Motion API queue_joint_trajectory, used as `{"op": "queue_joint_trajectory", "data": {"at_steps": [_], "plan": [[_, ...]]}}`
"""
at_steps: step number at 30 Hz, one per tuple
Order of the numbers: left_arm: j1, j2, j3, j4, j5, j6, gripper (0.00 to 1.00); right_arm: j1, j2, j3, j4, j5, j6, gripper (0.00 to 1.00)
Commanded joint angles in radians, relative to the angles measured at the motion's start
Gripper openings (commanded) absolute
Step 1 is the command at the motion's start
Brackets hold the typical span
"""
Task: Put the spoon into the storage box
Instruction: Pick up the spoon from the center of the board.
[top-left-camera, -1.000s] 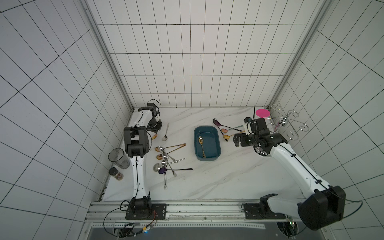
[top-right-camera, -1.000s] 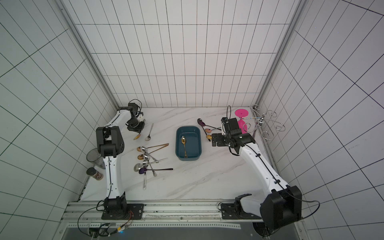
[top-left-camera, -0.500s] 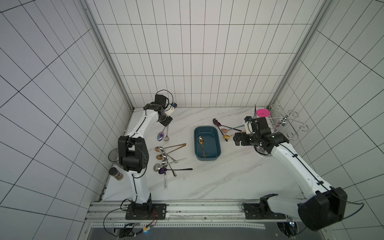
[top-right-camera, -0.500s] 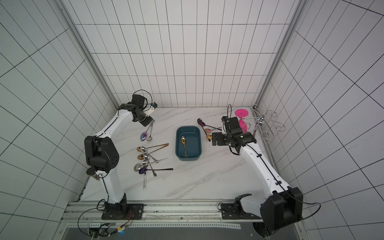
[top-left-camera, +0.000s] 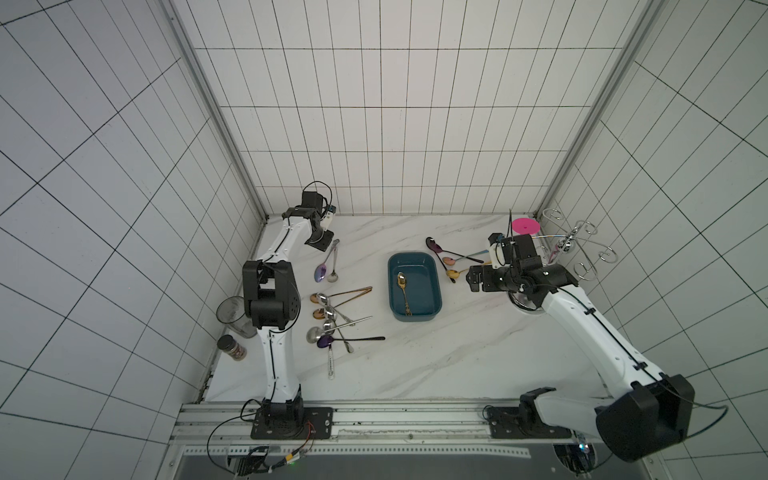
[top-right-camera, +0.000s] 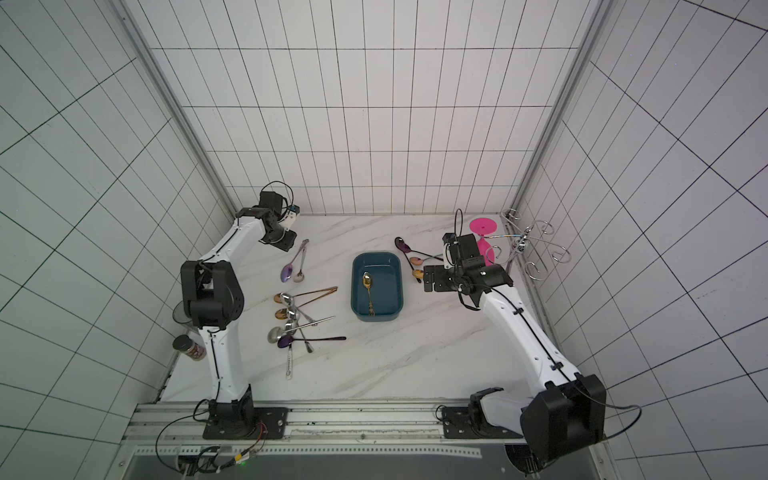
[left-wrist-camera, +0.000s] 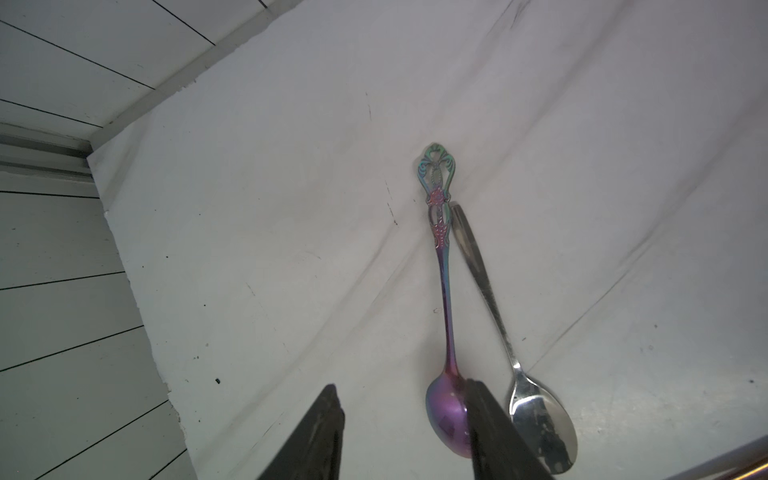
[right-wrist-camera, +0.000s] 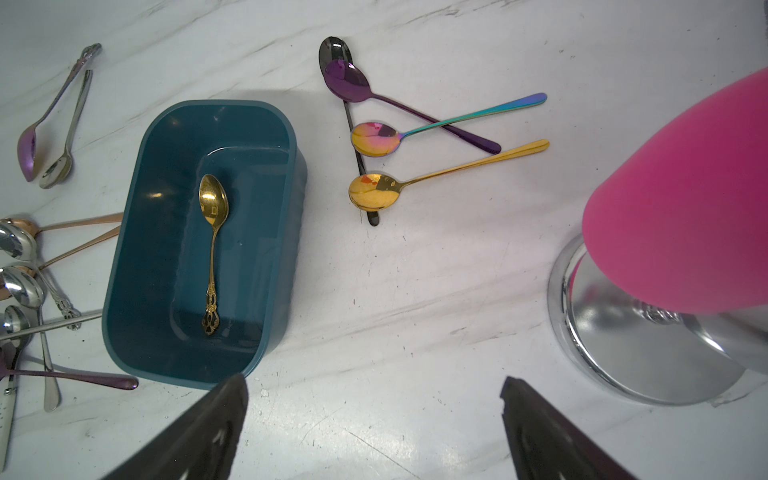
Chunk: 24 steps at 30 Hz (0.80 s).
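Box sits mid-table with a gold spoon lying flat inside. A purple spoon lies on the table at back left, just beside a silver spoon. My left tool is over them, fingers apart with nothing between. One finger hides part of the purple bowl. My right tool is wide apart and empty, right of the box. Spoon pile left of box, four crossed spoons right of it. Pink goblet near my right wrist, cut off in the wrist view. Cup partly hidden by my left arm.
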Motion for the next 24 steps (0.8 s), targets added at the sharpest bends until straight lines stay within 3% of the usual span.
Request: {"op": "queue_joint_trajectory", "data": {"at_steps": [1, 5, 17, 21, 24], "plan": [[-0.010, 0.040, -0.002, 0.004, -0.018, -0.036, 0.52, 0.000, -0.022, 0.023, 0.002, 0.000, 0.013, 0.99], [-0.008, 0.075, -0.012, 0.028, -0.020, -0.037, 0.58, 0.000, -0.020, 0.024, -0.006, 0.003, 0.010, 0.99], [-0.005, 0.171, -0.033, 0.057, -0.021, -0.014, 0.56, 0.000, -0.022, 0.012, 0.002, -0.001, 0.009, 0.99], [-0.004, 0.194, -0.032, 0.061, -0.015, -0.013, 0.53, 0.000, -0.029, 0.009, 0.004, 0.003, 0.012, 0.99], [-0.004, 0.204, -0.033, 0.067, -0.009, -0.008, 0.43, 0.000, -0.024, 0.014, -0.002, 0.004, 0.009, 0.99]]}}
